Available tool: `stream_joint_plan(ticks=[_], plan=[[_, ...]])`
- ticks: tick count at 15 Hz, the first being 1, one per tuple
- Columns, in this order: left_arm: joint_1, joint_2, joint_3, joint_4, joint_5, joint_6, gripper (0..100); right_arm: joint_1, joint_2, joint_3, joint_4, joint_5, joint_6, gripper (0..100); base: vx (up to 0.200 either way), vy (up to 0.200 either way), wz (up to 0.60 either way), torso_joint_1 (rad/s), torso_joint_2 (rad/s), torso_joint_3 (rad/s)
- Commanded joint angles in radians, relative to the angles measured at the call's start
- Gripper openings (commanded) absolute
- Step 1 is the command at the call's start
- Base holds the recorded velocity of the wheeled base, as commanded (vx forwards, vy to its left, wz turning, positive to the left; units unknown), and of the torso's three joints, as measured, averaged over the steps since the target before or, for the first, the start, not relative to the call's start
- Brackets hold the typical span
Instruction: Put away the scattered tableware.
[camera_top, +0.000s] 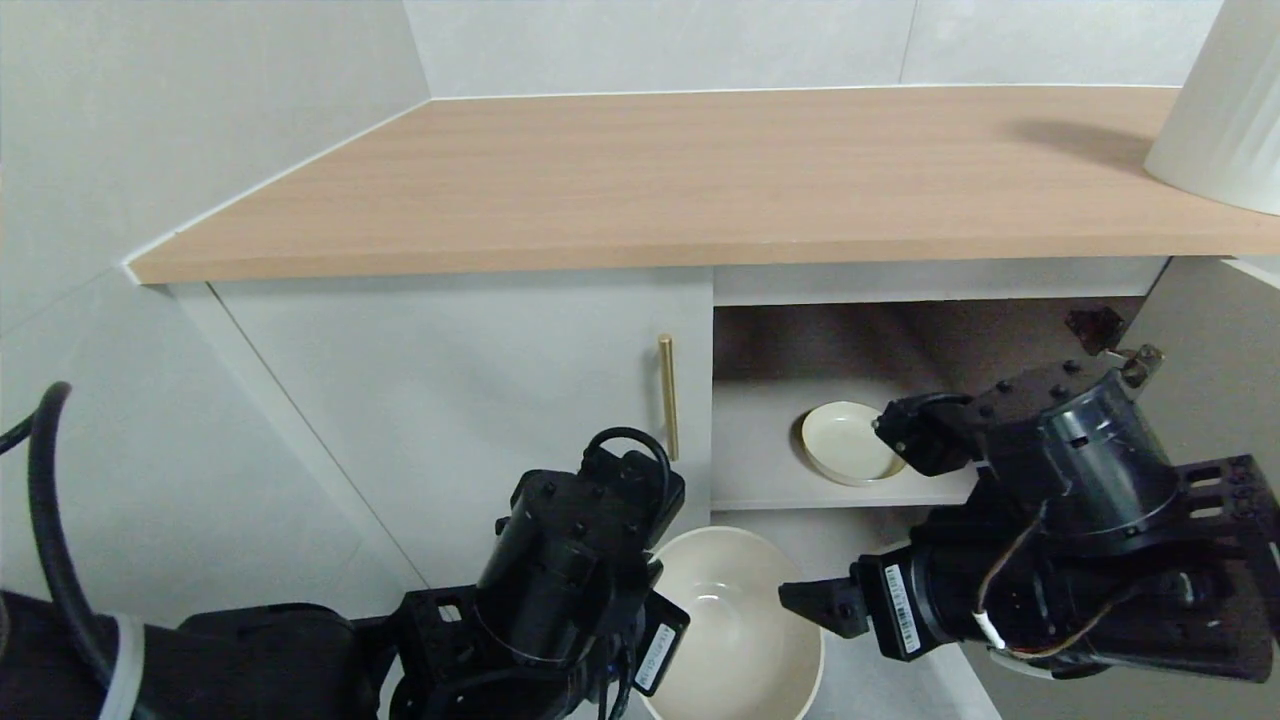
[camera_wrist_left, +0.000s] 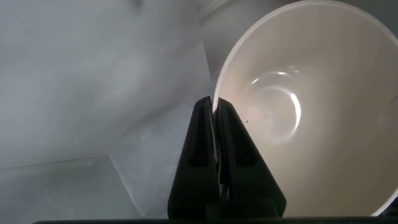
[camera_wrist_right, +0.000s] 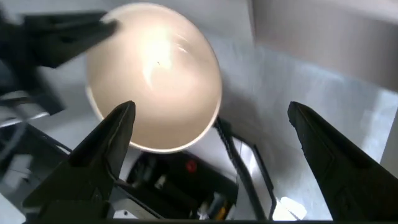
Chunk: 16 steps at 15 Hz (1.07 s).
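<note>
The left claw (camera_wrist_left: 215, 107) clamps the bowl (camera_top: 735, 620) by its rim before the open cupboard (camera_top: 770, 350), probably for shelving beside the dish (camera_top: 845, 440); the right claw (camera_wrist_right: 210, 109) is spread and empty.

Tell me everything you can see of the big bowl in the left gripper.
The bowl is large, round and deep, cream-white with a glossy glaze, seemingly ceramic, and empty; a faint ring marks its bottom. It is held mouth up in front of the open cupboard, lower than its shelf. The left gripper is shut on its rim, one finger inside, one outside; nothing else plainly touches it.
</note>
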Motion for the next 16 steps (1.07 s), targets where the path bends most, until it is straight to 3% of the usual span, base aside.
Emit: stream_joint_plan(ticks=[1,4,11,12,16], plan=[[-0.012,-0.001,0.003,0.001,0.009,-0.001,0,0.002,0.082,0.001,-0.002,-0.025,0.000,100,0.000,0.000,0.00,0.000,0.00,0.000],[-0.020,-0.026,0.006,0.001,0.019,-0.001,0,0.002,0.126,-0.004,-0.003,-0.094,0.002,100,0.000,0.000,0.00,0.000,0.00,0.000],[-0.048,-0.043,0.015,0.001,0.030,-0.001,0,0.002,0.147,-0.002,-0.031,-0.097,0.004,100,0.000,0.000,0.00,0.000,0.00,0.000],[-0.048,-0.043,0.015,0.001,0.030,-0.001,0,0.001,0.147,-0.007,-0.031,-0.097,0.007,0,0.000,0.000,0.00,0.000,0.00,0.000],[-0.048,-0.041,0.015,0.001,0.030,-0.001,0,0.002,0.147,-0.004,-0.031,-0.095,0.007,0,0.000,0.000,0.00,0.000,0.00,0.000]])
